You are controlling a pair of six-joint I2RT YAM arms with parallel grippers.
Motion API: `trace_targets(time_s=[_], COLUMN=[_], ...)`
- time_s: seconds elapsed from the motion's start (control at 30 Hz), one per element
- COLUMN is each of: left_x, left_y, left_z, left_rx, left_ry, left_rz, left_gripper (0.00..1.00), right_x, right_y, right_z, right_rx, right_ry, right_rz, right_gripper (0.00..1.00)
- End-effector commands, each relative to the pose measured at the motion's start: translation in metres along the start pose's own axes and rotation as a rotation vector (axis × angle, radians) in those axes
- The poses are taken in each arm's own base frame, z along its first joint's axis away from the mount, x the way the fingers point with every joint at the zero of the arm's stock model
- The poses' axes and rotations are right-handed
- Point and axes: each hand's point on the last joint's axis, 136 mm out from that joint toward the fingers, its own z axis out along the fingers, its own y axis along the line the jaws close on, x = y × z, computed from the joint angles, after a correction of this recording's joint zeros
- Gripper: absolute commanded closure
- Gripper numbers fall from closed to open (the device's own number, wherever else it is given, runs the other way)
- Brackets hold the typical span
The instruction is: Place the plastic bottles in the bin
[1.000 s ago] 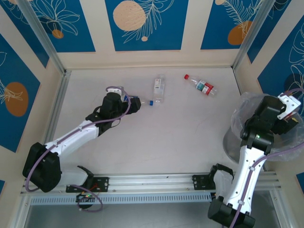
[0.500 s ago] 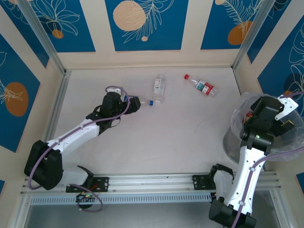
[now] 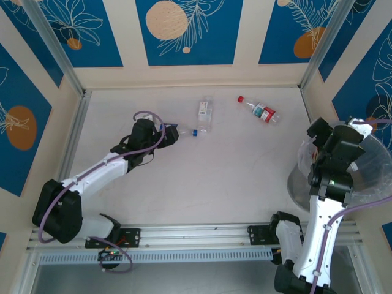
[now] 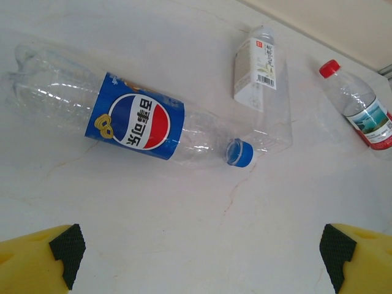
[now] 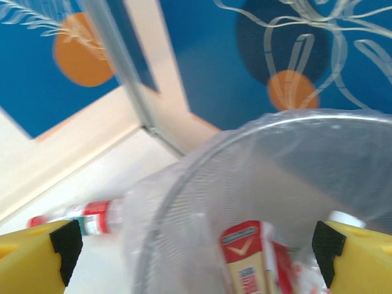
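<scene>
From above: wide-open left gripper [image 3: 166, 132] over clear blue-labelled plastic bottle [image 3: 184, 130] lying on white table [image 3: 214, 184]. Left wrist: that bottle flat, untouched, beyond yellow fingers [image 4: 37, 260]. Right wrist: right gripper [image 5: 196, 245] agape, empty, facing into bag-lined round bin [image 5: 275, 122] holding red-labelled bottle [image 5: 242, 257].

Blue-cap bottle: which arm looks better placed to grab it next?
Probably left. Its open left gripper faces the blue-cap bottle close by, while the right gripper is over at the bin, across the table from it.
</scene>
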Motion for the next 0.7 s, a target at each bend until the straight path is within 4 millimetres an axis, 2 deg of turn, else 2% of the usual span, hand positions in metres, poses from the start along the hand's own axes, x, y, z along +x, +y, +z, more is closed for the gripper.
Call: trace_targets(time_s=[0.0,0.1,0.33,0.5,0.67], left_x=[-0.002,-0.001,0.002,0.003,0.005], left_y=[0.008,0.014,0.024,0.028,0.033], left_z=[0.001,0.001,0.001,0.001,0.002], left_rx=[-0.029,-0.047,-0.076,-0.090,-0.103], left_ry=[0.000,-0.001,0.014,0.018,0.021], left_rz=[-0.036,-0.053,-0.080,-0.092,-0.107], left_gripper=[0.00,0.00,0.00,0.00,0.00], right_x=[-0.011,-0.011,-0.002,0.022,0.063], right_y=[0.043,0.070,0.118,0.162,0.206], right_z=[-0.018,-0.027,-0.041,-0.048,-0.035], right_rx=[-0.241,-0.391,-0.630,-0.798,-0.857], right_ry=[-0.005,0.021,0.100,0.233,0.372], right_rz=[0.037,0.041,-0.003,-0.068,-0.199], right_gripper=[0.01,0.00,0.01,0.01,0.01])
